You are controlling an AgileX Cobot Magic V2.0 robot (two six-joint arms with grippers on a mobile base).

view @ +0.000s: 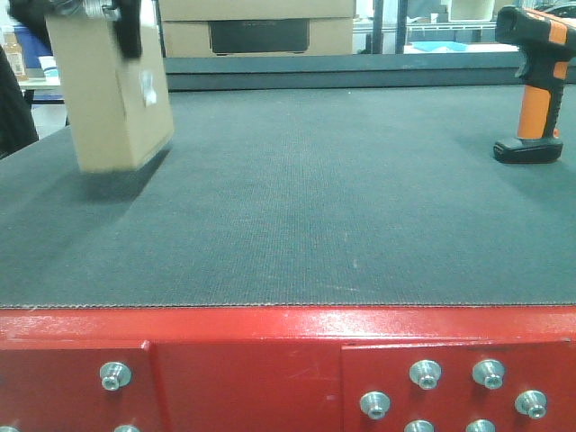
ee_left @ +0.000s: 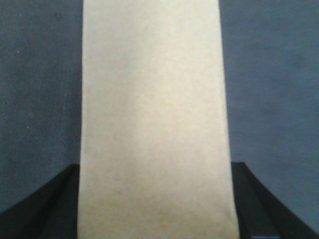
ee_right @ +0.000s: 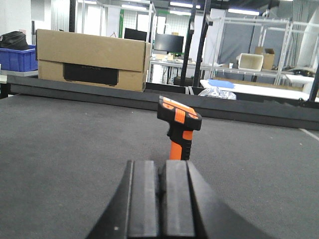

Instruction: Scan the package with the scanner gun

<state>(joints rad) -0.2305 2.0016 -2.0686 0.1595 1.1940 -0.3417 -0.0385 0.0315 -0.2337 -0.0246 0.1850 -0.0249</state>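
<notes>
While left end effector (ee_left: 155,204) grips the package (view: 108,94) tilted just above the worktop (view: 315,198) | right end effector (ee_right: 160,199) sits closed, empty, facing upright scanner gun (ee_right: 178,124) | step, likely: fetch scanner gun | next: open jaws, reach orange handle

Work area, positions given from the wide cardboard box (ee_right: 92,59) with a dark panel. The box stands behind the far rail of the counter (view: 315,207), which is topped with dark grey woven matting. Left of the box: blue crate (ee_right: 17,57) carrying a black bag (ee_right: 14,39). Right of it: dark monitor (ee_right: 167,43), metal rack frames (ee_right: 249,30), white table (ee_right: 259,89) with a blue tray (ee_right: 223,83). Above it: ceiling strip lights (ee_right: 185,4). Opposite it, at the counter's near edge: red metal fascia (view: 270,360) with bolts (view: 425,373)
</notes>
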